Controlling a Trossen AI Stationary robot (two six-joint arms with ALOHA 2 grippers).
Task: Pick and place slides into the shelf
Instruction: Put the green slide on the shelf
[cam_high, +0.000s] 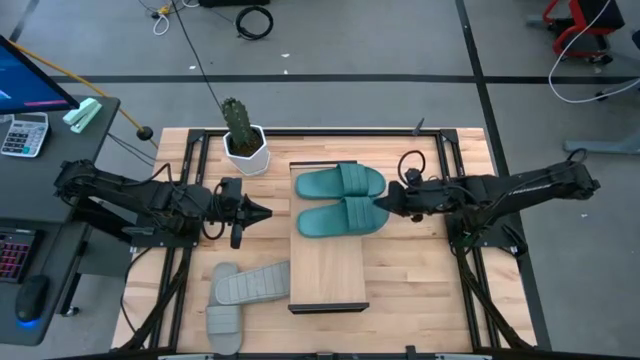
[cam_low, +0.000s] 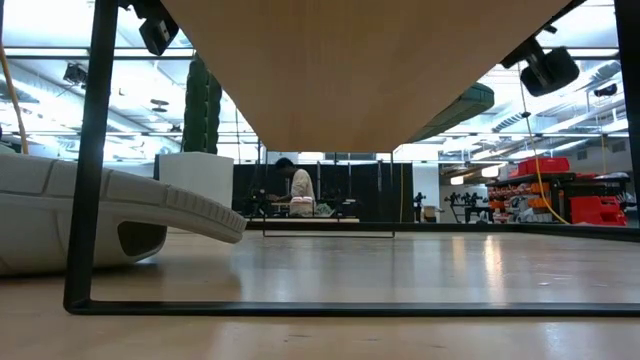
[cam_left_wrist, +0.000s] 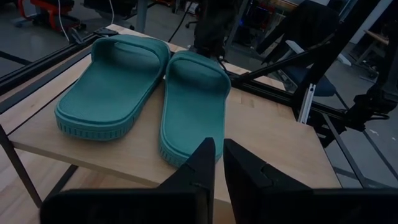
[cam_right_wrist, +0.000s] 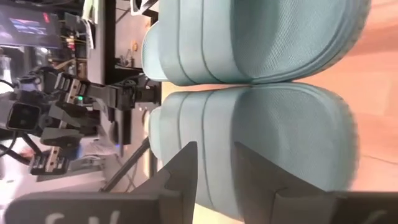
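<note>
On the shelf (cam_high: 328, 268), at its far end, your two teal slides (cam_high: 340, 200) lie side by side, touching. Your right gripper (cam_high: 383, 202) reaches in low from the right, its tips at the end of the nearer teal slide; its wrist view shows the jaws standing apart around that slide's edge, though you cannot tell whether they press it. Your left gripper (cam_high: 262, 212) points at the shelf from the left, just beside it, jaws nearly together and holding nothing. Your left wrist view shows both teal slides from the opposite end. The high view gives you the two grey slides (cam_high: 240, 298), lying on the counter (cam_high: 420, 290) left of the shelf. A potted cactus (cam_high: 240, 135) stands at the counter's far edge. From the low view you see a person seated far off in the room.
</note>
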